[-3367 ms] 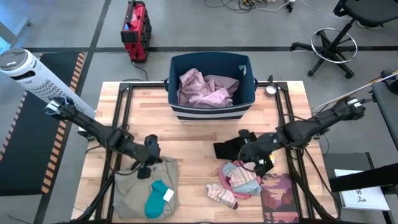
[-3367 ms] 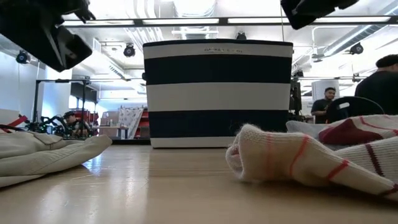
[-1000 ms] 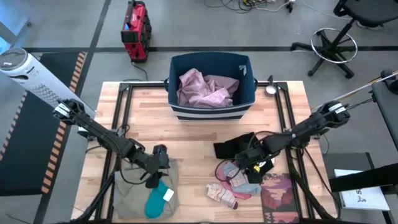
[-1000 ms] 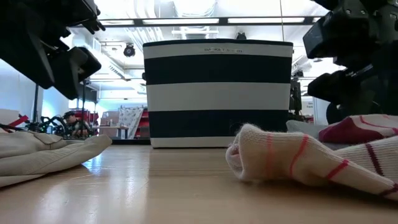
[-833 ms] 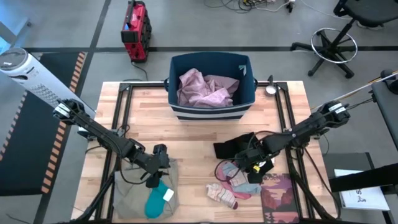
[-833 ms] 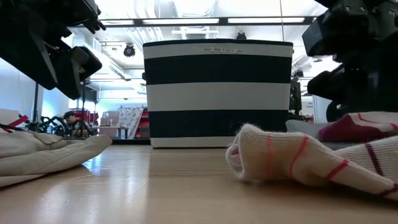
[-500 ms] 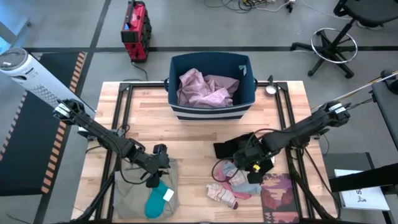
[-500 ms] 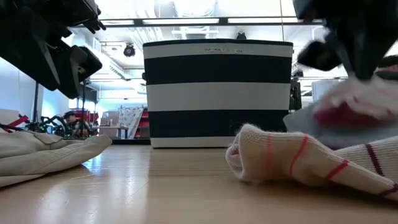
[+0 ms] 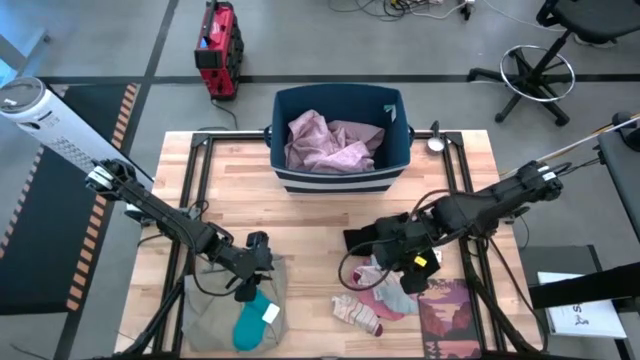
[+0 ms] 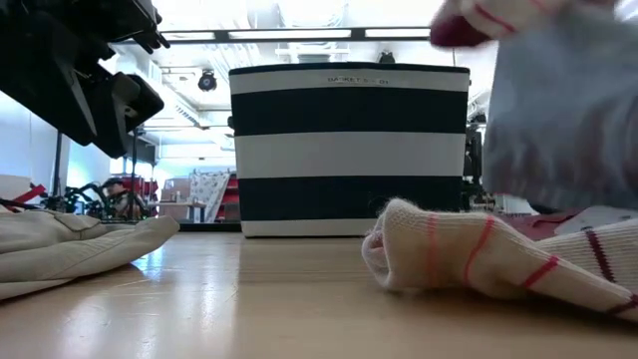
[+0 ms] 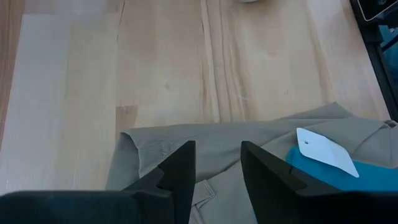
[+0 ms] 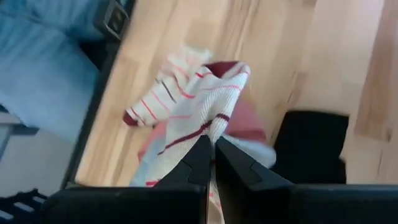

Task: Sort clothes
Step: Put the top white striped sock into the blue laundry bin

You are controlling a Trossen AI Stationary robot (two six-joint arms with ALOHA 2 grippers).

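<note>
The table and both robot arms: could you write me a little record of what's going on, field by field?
Right gripper: shut on the white striped garment, lifting it off the table
Left gripper: open, over the khaki trousers
Teal piece: lying on the trousers
Bin: at the table's far edge, holding the pink garment
Striped sock: on the table near the front
Black piece: flat beside the right gripper

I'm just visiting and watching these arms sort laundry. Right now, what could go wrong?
The right pincer is shut on only a thin fold of the striped cloth, so it might slip out before reaching the navy bin. Other pieces in the pile may be dragged along. The left pincer, open over the khaki trousers, could also catch the teal piece lying on them.
</note>
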